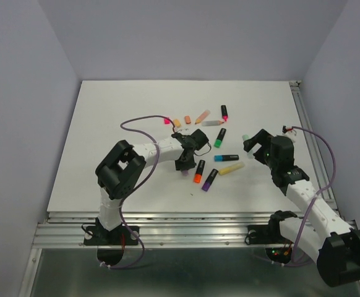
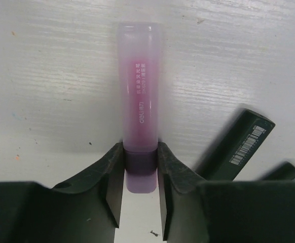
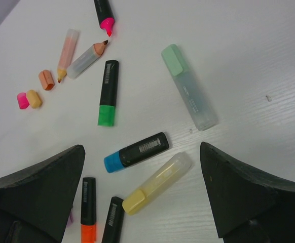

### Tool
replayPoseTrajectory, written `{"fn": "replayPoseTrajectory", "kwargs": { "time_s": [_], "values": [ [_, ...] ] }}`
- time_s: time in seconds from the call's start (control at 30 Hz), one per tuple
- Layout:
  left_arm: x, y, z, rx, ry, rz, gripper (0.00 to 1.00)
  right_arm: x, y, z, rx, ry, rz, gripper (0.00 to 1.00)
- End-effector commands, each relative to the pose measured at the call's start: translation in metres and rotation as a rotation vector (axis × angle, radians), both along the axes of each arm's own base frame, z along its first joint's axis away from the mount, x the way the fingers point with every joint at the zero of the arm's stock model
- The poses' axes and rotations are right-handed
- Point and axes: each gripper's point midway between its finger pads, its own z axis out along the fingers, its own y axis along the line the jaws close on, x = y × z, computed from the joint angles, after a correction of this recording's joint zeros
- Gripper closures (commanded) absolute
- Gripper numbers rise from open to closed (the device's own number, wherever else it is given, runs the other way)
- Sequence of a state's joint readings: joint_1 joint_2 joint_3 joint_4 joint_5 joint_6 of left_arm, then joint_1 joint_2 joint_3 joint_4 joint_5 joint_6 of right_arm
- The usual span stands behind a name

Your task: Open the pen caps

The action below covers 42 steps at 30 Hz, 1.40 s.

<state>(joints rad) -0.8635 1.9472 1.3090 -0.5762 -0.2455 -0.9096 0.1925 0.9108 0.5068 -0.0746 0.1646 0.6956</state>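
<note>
My left gripper is shut on a lilac pen, which lies on the table pointing away. The jaws pinch it near its close end, where the lilac cap sticks out. In the top view this gripper sits mid-table. My right gripper is open and empty above a yellow pen and a blue-capped black pen. It shows at the right in the top view. Loose pink, yellow and orange caps lie far left.
A green-capped black pen, a mint pen, an uncapped pink-tipped pen, an uncapped peach pen and an uncapped brown-tipped pen lie farther out. An orange-capped pen and a purple-capped pen lie just right of my left gripper. A black pen lies beside the lilac one.
</note>
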Motion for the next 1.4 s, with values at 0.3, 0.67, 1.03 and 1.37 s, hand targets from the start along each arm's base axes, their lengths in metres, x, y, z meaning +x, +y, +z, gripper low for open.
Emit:
{"fn": "replayPoseTrajectory", "kwargs": {
  "time_s": [0.3, 0.67, 1.03, 1.37],
  "values": [
    [-0.046, 0.047, -0.021, 0.158, 0.093, -0.043, 1.0, 0.004, 0.032, 0.017, 0.048, -0.11, 0.18, 0.0],
    [0.022, 0.013, 0.14, 0.044, -0.52, -0.241, 1.0, -0.005, 0.117, 0.104, 0.344, -0.288, 0.621, 0.0],
    [0.007, -0.053, 0.197, -0.21, -0.671, -0.475, 1.0, 0.002, 0.165, 0.157, 0.389, -0.36, 0.693, 0.0],
    [-0.018, -0.073, 0.211, -0.313, -0.674, -0.563, 1.0, 0.011, 0.2, 0.15, 0.366, -0.337, 0.682, 0.0]
  ]
}}
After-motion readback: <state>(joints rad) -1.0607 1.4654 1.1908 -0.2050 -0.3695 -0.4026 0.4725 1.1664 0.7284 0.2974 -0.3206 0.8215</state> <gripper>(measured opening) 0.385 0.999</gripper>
